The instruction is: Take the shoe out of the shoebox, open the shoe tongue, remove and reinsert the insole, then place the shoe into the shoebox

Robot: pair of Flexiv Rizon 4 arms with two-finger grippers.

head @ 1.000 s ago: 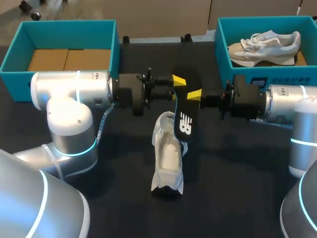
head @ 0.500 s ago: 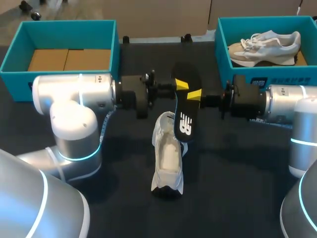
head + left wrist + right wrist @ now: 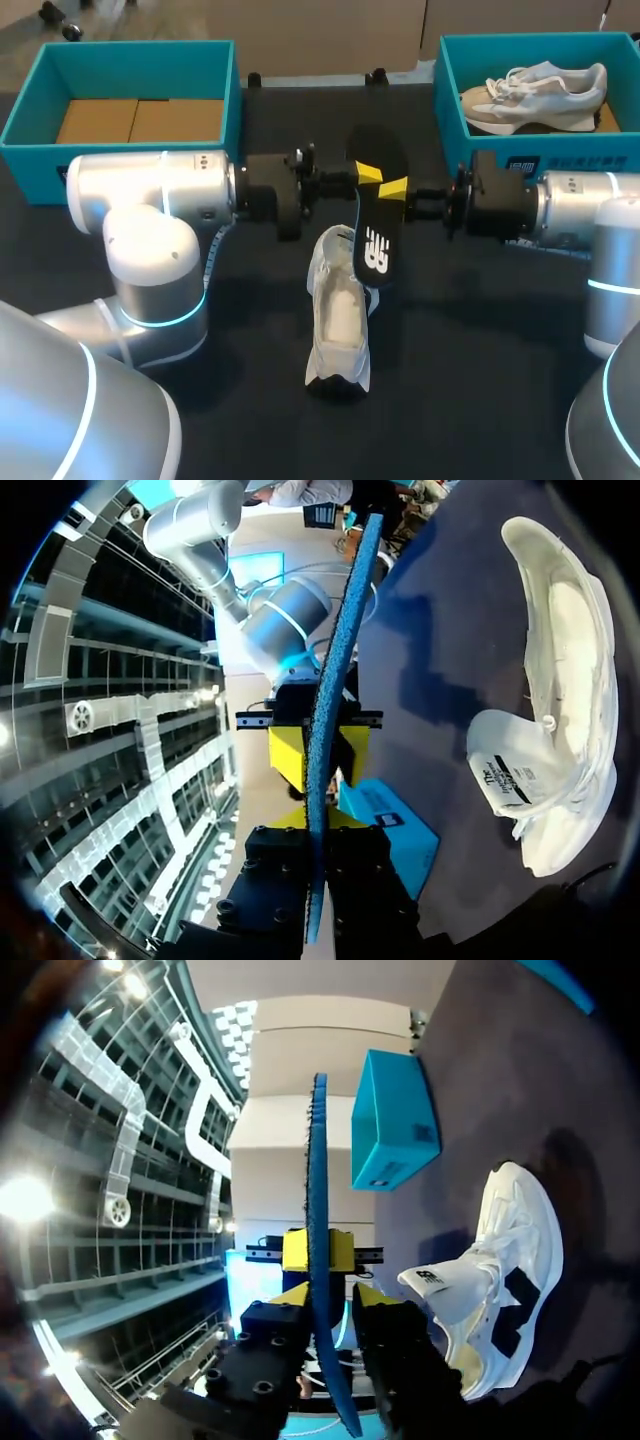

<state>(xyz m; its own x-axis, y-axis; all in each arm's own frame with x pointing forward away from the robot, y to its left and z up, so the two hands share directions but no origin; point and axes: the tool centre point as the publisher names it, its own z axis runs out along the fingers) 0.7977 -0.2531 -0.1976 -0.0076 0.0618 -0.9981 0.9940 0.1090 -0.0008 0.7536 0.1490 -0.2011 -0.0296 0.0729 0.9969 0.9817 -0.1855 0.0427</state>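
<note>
Nearest: white shoe (image 3: 338, 325) lies on the dark table (image 3: 480, 350), mid-table, heel at the near end, toe at the far end. Sole is down and the opening faces up, with a pale interior showing. Tongue (image 3: 334, 244) is pulled open and stands up at the far end of the opening. In both wrist views the shoe sits off to one side of the fingers, not between them.

Just beyond it: black insole (image 3: 376, 250) is up in the air above the table, printed face up toward the head camera, long axis running near-far. In the head view its near end overlaps the shoe's collar; can't tell whether they touch.

Left gripper (image 3: 366, 174) comes in level from the left and right gripper (image 3: 393, 188) level from the right. They face each other with their tips almost meeting on the insole's far half. Each wrist view shows the insole edge-on, running between that arm's own fingers and on between the opposite arm's yellow tips, the left arm's hugging it from both sides, the right arm's standing slightly apart. So only the left pincer is clamped on the insole with a narrow gap; the right one is slightly open around it.

Far left: teal shoebox (image 3: 30, 120), brown cardboard (image 3: 140, 120) on its floor. Far right: another teal box (image 3: 450, 90) with a second pale shoe (image 3: 535, 95) lying on its side inside.
</note>
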